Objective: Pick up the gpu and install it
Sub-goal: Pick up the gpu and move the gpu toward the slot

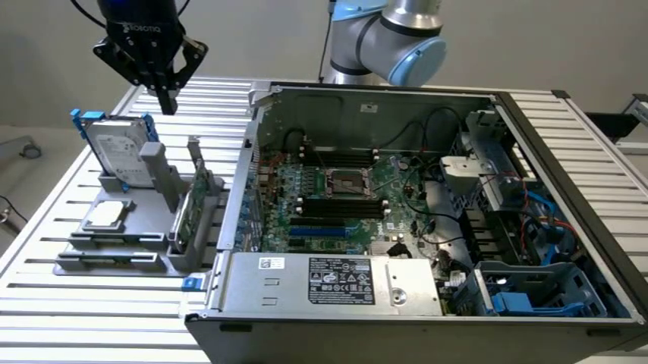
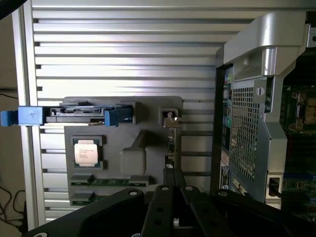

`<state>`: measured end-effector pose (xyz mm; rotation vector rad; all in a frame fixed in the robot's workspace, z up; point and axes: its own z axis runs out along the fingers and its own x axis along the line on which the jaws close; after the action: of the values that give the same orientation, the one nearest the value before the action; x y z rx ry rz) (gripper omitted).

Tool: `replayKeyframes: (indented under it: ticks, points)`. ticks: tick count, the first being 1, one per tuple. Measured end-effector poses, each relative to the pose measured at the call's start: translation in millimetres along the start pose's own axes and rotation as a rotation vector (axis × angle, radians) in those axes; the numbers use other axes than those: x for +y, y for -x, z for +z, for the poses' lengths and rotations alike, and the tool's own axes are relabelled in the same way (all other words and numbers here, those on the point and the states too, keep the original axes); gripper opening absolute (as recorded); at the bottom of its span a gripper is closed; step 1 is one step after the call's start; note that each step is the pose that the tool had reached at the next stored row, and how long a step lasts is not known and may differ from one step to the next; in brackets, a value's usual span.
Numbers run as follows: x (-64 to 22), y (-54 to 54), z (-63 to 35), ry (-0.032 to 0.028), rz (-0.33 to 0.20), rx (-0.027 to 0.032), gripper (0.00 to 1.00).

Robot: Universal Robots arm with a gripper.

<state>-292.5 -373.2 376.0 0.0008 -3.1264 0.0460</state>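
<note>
The tool (image 1: 167, 105) hangs in the air above the slatted metal tabletop (image 1: 45, 197), on the exterior view's left of the open computer case (image 1: 567, 152). Its two black fingers are drawn together at the tips with nothing between them. The gpu (image 1: 199, 196) stands on its long edge in a slot of the grey holder (image 1: 111, 254), on the side of the holder nearest the case wall. It is untouched and well below the tool. From the wrist view the card shows edge-on as a thin strip (image 2: 171, 143) with its silvery bracket end at the far tip. The closed tool (image 2: 173, 173) lines up over the near end of that strip, but the exterior view shows clear air between them. In the same holder (image 2: 143, 148), the hard drive with blue rails (image 1: 117, 148) stands upright at the far end, on the other side of a grey post from the gpu. The small square silver chip (image 1: 109, 214) lies flat in its own recess. Inside the case the motherboard (image 1: 335, 197) lies exposed, with the long slots along its lower part unoccupied. The arm's grey and blue joint (image 1: 400, 42) rises behind the case.
</note>
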Motion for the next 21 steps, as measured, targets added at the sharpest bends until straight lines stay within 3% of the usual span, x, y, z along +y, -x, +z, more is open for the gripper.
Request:
replayKeyframes:
  ticks: [2, 3, 6, 9, 12, 21]
  points:
    - [0.0, 0.0, 0.0, 0.0000, 0.000, 0.0000, 0.11]
    - [0.0, 0.0, 0.0, 0.0000, 0.000, 0.0000, 0.17]
    - [0.0, 0.0, 0.0, -0.0001, 0.000, 0.0000, 0.24]
    - [0.0, 0.0, 0.0, -0.0001, 0.000, 0.0001, 0.36]
    - [-0.9, -0.5, 4.7, -0.0004, 0.000, 0.0000, 0.36]
    - [-29.8, -0.3, 21.9, -0.0003, -0.002, 0.0009, 0.36]
